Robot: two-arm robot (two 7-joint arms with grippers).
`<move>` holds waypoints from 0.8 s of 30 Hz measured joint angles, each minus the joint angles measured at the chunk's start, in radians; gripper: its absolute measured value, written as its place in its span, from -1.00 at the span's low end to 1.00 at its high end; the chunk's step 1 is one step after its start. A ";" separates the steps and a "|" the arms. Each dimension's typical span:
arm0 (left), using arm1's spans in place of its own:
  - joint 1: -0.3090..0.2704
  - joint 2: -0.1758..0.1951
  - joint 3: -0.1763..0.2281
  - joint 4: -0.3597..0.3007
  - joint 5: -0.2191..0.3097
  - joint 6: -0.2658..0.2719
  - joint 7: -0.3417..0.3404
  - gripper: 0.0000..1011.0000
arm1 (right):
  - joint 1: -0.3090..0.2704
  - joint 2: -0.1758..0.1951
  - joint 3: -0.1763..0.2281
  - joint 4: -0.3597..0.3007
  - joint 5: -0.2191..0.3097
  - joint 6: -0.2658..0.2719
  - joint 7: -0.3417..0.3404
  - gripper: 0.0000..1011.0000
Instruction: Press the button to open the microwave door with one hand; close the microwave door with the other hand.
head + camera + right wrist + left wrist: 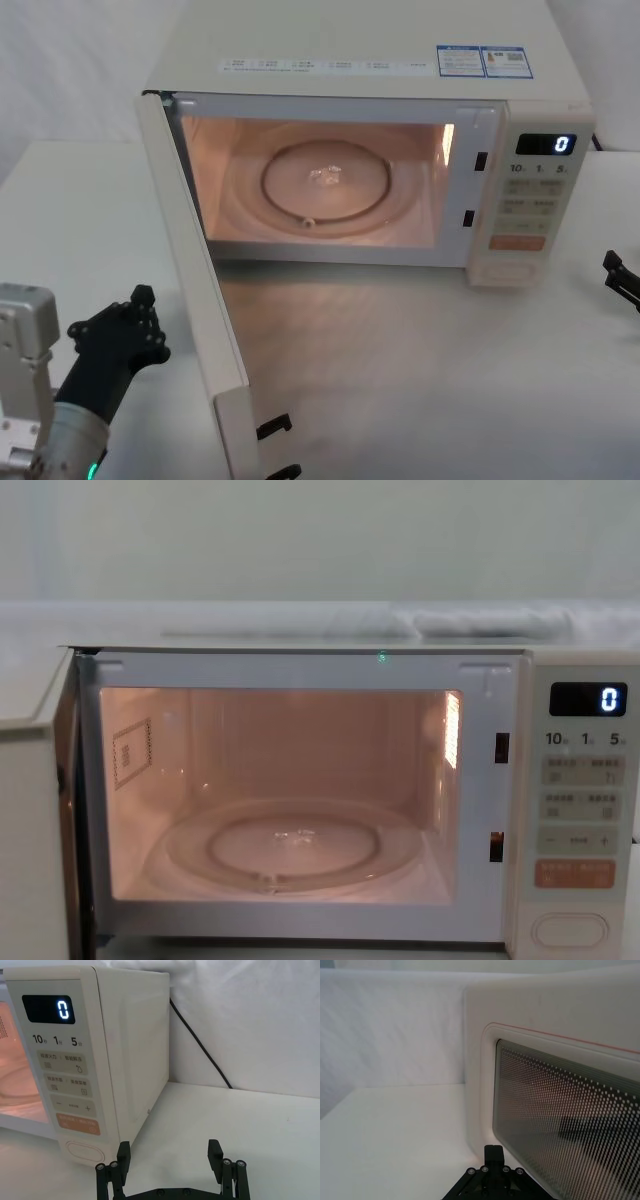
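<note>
Bench: white and plain, with a white wall behind it; the microwave (360,150) stands on the bench (420,380).
Microwave: cream body, its cavity is lit in warm pink light, and a round glass turntable (325,185) lies on the cavity floor.
Microwave door: the microwave door (195,290) is swung wide open on its hinge at the robot's left, its edge points toward the robot; two dark latch hooks (275,427) stick out from its free edge. In the left wrist view its dotted window (570,1125) with a thin pink outline is close in front.
Button: the button (569,930) is the wide cream oval at the bottom of the keypad panel, under the orange key (574,873); nothing touches it.
Display: the display (545,144) shows a lit "0".
Left hand: the left hand (125,335) hovers low at the robot's left, just beside the outer face of the open door; I cannot tell if its fingers are released or clenched.
Right hand: the right hand (170,1152) is released, its two fingers are spread wide and hold nothing; it is near the right front corner of the microwave, apart from the button.
Cable: a black cable (200,1045) runs down the wall behind the microwave.
</note>
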 joint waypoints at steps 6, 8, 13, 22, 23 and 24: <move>0.055 0.012 -0.045 -0.036 0.012 -0.007 -0.018 -1.00 | 0.000 0.000 0.000 0.000 0.000 0.000 0.000 0.98; 0.069 0.014 -0.058 -0.046 0.009 -0.010 -0.026 -1.00 | 0.000 0.000 0.000 0.000 0.000 0.000 0.000 0.98; 0.115 0.022 -0.106 -0.087 0.000 -0.035 -0.055 -1.00 | 0.000 0.000 0.000 0.000 0.000 0.000 0.000 0.98; 0.156 0.067 -0.161 -0.158 -0.063 -0.054 -0.170 -1.00 | 0.000 0.000 0.000 0.000 0.000 0.000 0.000 0.98; 0.160 0.083 -0.169 -0.166 -0.084 -0.054 -0.198 -1.00 | 0.000 0.000 0.000 0.000 0.000 0.000 0.000 0.98; 0.160 0.083 -0.169 -0.166 -0.084 -0.054 -0.198 -1.00 | 0.000 0.000 0.000 0.000 0.000 0.000 0.000 0.98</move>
